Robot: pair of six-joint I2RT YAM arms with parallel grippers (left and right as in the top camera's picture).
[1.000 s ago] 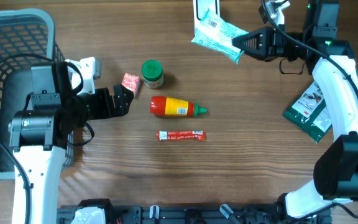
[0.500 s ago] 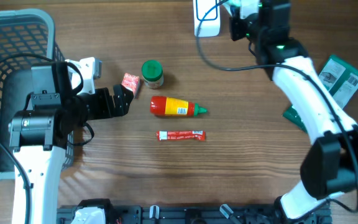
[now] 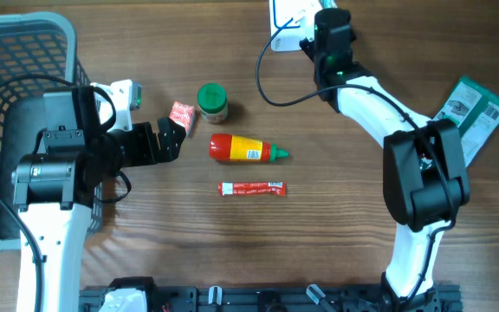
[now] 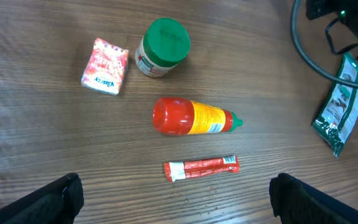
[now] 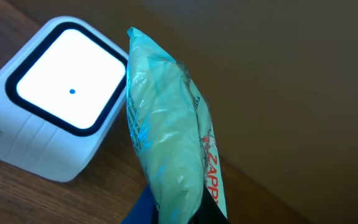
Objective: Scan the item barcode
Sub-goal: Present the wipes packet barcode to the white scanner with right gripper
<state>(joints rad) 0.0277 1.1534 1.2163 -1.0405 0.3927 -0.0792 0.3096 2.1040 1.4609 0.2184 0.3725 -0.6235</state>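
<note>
Clamped tight in the right tool (image 3: pixel 326 19), up at the 12 o'clock edge of the counter (image 3: pixel 345 225): a pale green packet (image 5: pixel 166 155). Seen edge-on from the right wrist, long axis running from the tool toward 11 o'clock, free end up just beside the lit window of the white scanner (image 5: pixel 61 99); touching or apart, cannot tell. Mostly hidden under the tool from overhead.

Spread wide over at 9 o'clock: the left tool (image 3: pixel 177 139), gripping nothing, facing 3 o'clock. Behind it, at 10 o'clock, a grey basket (image 3: pixel 7 52), inside partly covered by the left arm. Standing upright near 11 o'clock, lid on, a green-capped jar (image 3: pixel 211 101), contents unseen. Lying mid-counter, a red and yellow bottle (image 3: pixel 248 149), long axis 9 to 3 o'clock, green cap toward 3. Resting at 2 o'clock, a dark green pouch (image 3: pixel 470 104).
</note>
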